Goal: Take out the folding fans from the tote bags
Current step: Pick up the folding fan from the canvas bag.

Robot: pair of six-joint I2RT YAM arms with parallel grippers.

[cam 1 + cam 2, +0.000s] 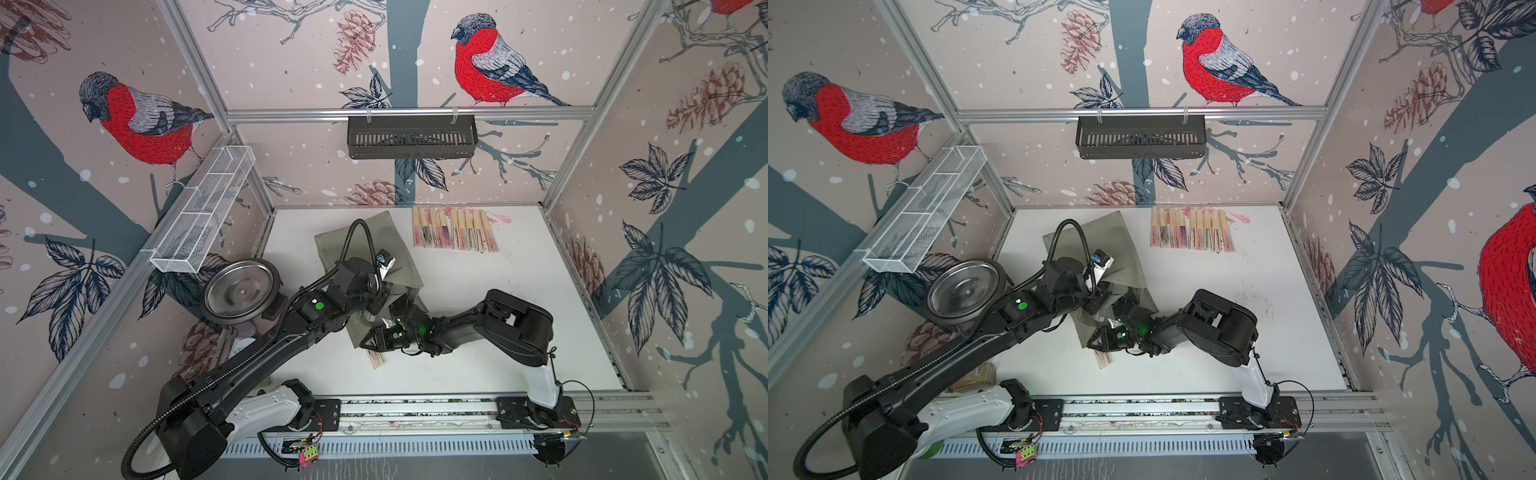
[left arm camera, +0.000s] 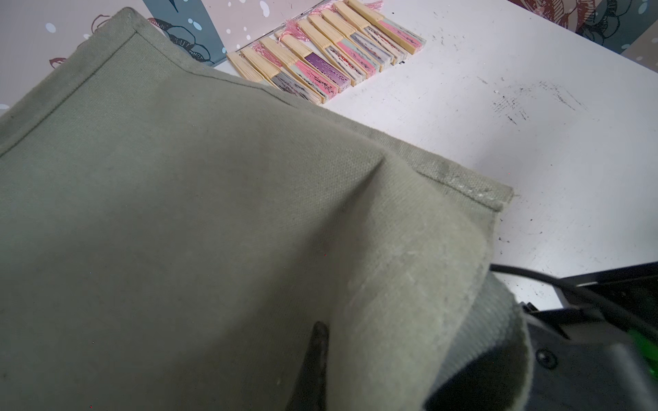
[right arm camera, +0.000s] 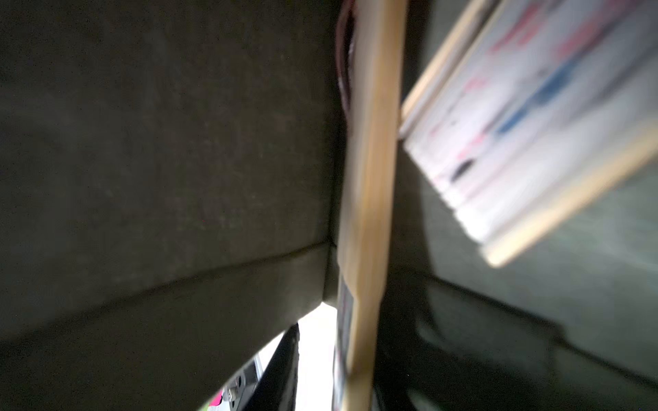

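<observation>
Bullfinch wallpaper wraps all three walls, and below it the white table (image 1: 457,270) carries the action. Biggest thing on it is the olive fabric tote bag (image 1: 382,232), slumped in the middle with both arms working at its near side. On the left wall hangs a long white wire-mesh tray (image 1: 203,208), and on the back rail a black slotted basket (image 1: 411,137). A round shiny steel dish (image 1: 241,291) sits by the table's left edge.

Along the back edge lies a neat row of closed folding fans (image 1: 455,235), all bamboo slats with pink, purple and pale fabric. Their pink tassels point toward the wall, and the row is apart from the bag. One more bamboo fan (image 1: 376,359) sticks out onto the table at the bag's near edge.

Left claw (image 2: 317,352) is clamped tight on the bag's cloth, which drapes up over it in the left wrist view. Right claw (image 1: 368,340) is pushed into the bag, just beside that stray fan. Its wrist view is blurred, dark cloth all round, with one bamboo slat (image 3: 370,178) down the middle and a second fan (image 3: 516,124) beside it. This claw is a little open, though whether it's closing I can't tell.
</observation>
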